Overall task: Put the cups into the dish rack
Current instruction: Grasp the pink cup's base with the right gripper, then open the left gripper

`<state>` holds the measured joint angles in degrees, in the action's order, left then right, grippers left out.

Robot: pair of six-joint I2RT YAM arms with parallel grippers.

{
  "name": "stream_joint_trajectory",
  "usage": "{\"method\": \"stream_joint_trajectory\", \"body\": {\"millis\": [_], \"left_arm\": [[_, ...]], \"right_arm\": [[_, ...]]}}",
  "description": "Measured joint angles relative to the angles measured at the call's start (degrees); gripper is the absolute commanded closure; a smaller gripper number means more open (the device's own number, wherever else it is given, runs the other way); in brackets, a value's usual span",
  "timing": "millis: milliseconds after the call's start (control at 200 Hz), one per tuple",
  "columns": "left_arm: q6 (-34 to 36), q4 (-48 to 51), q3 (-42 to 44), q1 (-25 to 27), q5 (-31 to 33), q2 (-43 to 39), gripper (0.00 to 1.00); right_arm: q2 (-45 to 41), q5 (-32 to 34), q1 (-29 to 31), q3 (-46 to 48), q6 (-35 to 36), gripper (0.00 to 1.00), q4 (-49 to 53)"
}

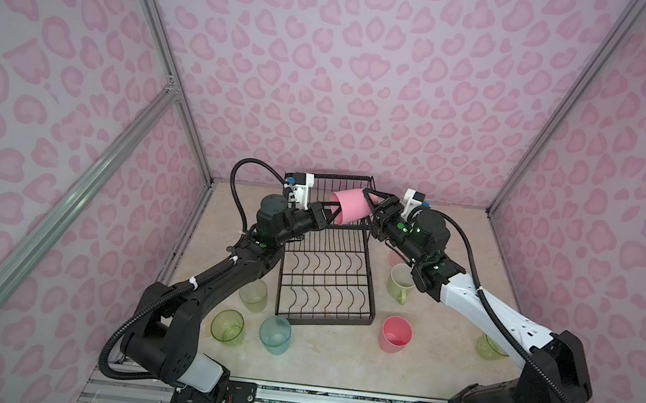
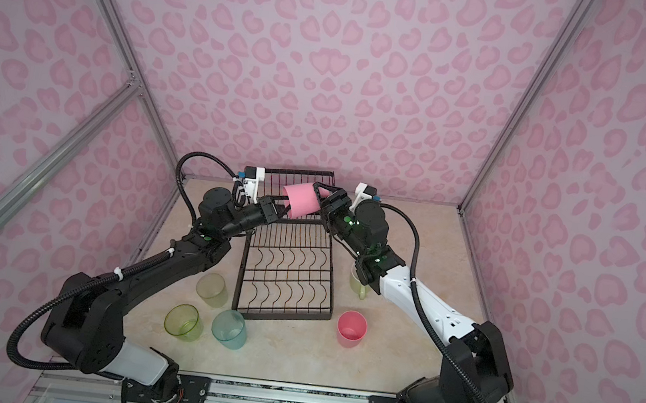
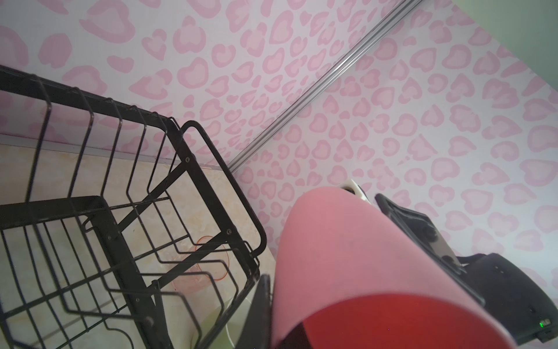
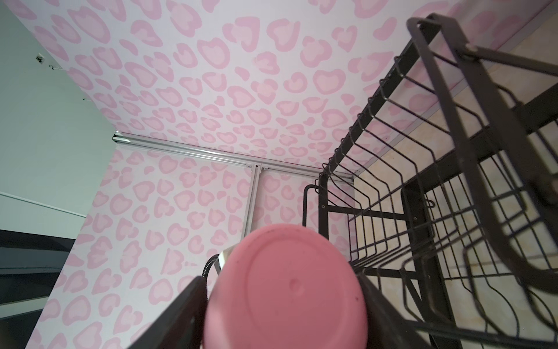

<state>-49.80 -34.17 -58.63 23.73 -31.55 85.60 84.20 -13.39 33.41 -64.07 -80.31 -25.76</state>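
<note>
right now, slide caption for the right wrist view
Base of the pink cup framed by the right gripper, rack beside it

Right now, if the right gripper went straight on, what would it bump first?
Most likely the flat bottom of the opaque pink plastic cup, lying sideways between the fingers of the right gripper. The left gripper holds its rim.

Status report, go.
Left gripper shut on pink cup rim. Right gripper straddles its base, grip unclear. Cup sideways, aloft by dish rack basket. Nothing seen blocking.
</note>
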Motion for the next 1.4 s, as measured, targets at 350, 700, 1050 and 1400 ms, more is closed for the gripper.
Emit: {"method": "stream_joint_trajectory", "body": {"millis": [350,700,1050,1400], "left_arm": [[-0.55,-1.27,0.0,0.39,0.44,0.26,0.89],[1.68,3.82,-0.85,0.63,1.05,-0.26,0.39],[11.87,22.49,-3.48,0.26,10.36,-8.98,0.05],[18.49,30.38,-3.65,-0.5,16.76,-14.38,0.03]], "right_arm": [[0.44,2.43,1.09,-2.29,1.42,0.37,2.1],[-1.42,3.74,1.62,-5.25,12.35,0.41,8.79],[-1.18,10.56,1.2,-9.77,35.43,0.41,13.64],[5.86,18.4,4.02,-18.34,53.09,0.41,21.33]]}}
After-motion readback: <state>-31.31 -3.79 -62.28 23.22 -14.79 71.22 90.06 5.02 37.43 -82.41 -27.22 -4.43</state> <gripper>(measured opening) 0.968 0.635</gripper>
